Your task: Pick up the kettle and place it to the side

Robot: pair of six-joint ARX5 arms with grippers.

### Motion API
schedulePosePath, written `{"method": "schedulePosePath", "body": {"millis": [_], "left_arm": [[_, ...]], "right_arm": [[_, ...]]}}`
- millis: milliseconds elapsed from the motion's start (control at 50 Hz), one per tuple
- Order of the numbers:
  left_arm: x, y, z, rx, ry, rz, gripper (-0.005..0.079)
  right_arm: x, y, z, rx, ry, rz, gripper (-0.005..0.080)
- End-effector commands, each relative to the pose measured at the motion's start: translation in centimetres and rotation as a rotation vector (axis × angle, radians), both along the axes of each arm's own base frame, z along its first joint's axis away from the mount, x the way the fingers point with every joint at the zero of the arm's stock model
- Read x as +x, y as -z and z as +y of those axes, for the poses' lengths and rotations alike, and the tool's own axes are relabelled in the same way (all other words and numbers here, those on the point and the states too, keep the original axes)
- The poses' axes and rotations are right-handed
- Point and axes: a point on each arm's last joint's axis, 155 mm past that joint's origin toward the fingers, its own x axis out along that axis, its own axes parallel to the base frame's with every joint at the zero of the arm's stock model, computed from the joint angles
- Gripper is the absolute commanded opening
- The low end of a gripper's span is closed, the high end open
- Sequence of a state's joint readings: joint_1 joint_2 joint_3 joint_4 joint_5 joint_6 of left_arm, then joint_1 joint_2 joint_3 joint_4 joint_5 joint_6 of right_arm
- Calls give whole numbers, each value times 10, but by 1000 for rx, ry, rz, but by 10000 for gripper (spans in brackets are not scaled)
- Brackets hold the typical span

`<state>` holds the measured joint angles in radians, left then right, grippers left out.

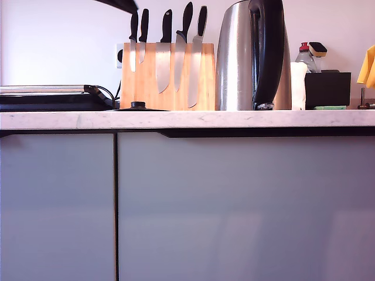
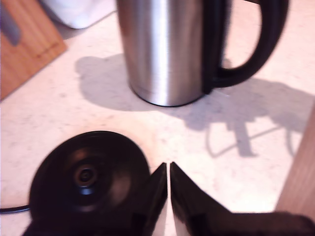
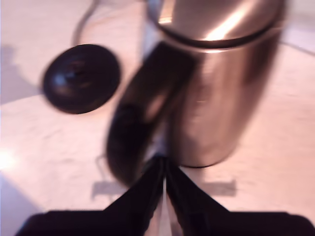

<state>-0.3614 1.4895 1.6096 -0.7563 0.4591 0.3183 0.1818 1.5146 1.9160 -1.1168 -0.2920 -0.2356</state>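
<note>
The steel kettle with its curved black handle stands upright on the white counter, off its round black base, just to the exterior view's right of the knife block. My first gripper is shut and empty above the counter, with the base beside it and the kettle a short way ahead. My second gripper is shut, its tips just short of the kettle's handle and body; this view is blurred. The base lies beyond.
A wooden knife block holds several black-handled knives behind the base. A black appliance sits at the exterior view's left. A black box, a bottle and a yellow cloth stand at its right. A dark arm part shows at the top.
</note>
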Motion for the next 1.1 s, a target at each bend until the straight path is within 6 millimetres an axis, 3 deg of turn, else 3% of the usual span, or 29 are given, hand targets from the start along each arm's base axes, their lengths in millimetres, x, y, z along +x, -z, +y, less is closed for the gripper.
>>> {"method": "schedulePosePath", "body": {"millis": [0, 280, 440, 720, 1080], "left_arm": [[7, 1, 7, -5, -24, 4, -12], [21, -1, 27, -28, -93, 0, -12], [17, 5, 33, -64, -134, -15, -12], [1, 19, 66, -104, -288, -75, -12], [-21, 43, 113, -94, -415, -88, -12]], "right_arm": [[-3, -11, -7, -5, 34, -47, -1], [-19, -21, -31, -7, 153, -192, -1], [-35, -21, -41, -2, 194, -265, 0], [-55, -10, -51, 12, 227, -378, 0], [-62, 37, -69, 2, 282, -423, 0]]}}
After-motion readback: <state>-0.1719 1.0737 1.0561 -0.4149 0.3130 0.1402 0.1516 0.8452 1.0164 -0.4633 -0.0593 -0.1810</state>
